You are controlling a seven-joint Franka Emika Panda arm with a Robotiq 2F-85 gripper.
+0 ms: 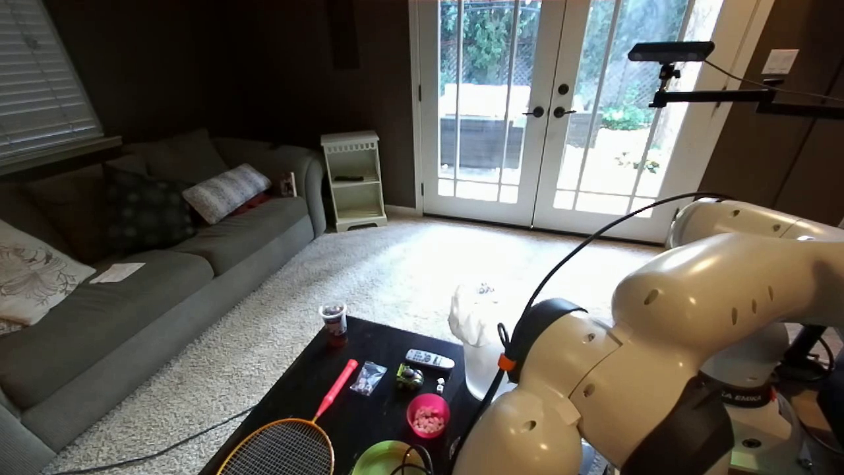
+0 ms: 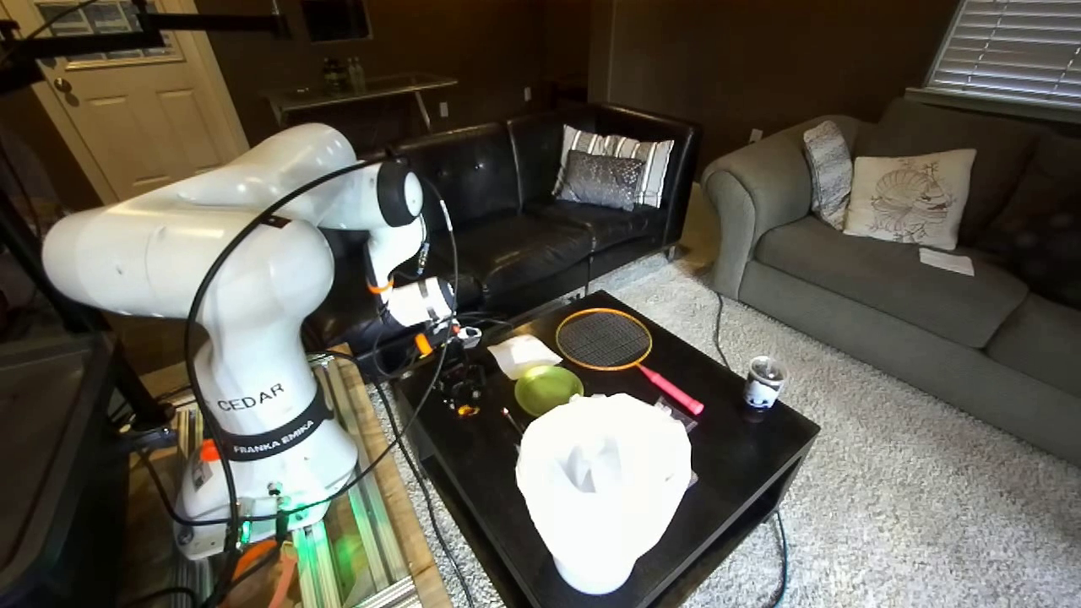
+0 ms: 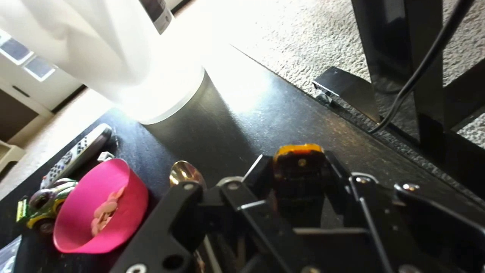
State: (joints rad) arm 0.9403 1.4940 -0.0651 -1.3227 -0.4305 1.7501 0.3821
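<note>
Showing, left to right in the wrist view, a green toy car [image 3: 47,206] on the black table [image 3: 223,125], a remote [image 3: 75,155] lying just beyond, and a pink bowl [image 3: 138,197] beside the car, filled in part with pale pieces [image 3: 104,214]; behind the rim, a small white block [image 3: 105,156]. Next rightward, a white bin [image 3: 163,94] standing on the table, lined with a bag [image 3: 87,41]. Then a gold spoon [image 3: 185,172], partly hidden by the gripper [image 3: 299,165]. Right of centre, jaws clamped on a black-and-orange object [image 3: 299,172], orange edge uppermost in that view, low over the table; whether raised or touching the surface, not possible to tell. At far right, a cable [image 3: 409,85] crossing in front of a black post [image 3: 390,49], with carpet [image 3: 303,45] behind. Seen in an exterior view, again left to right: the arm [image 2: 262,253], bent down toward the table; the held object, left of a white sheet [image 2: 519,353] and a green bowl [image 2: 549,390]; a racket [image 2: 604,339], pink handle toward a cup [image 2: 764,384] near the table's corner; a gray sofa [image 2: 878,270] beyond, bearing cushions [image 2: 910,198].
</note>
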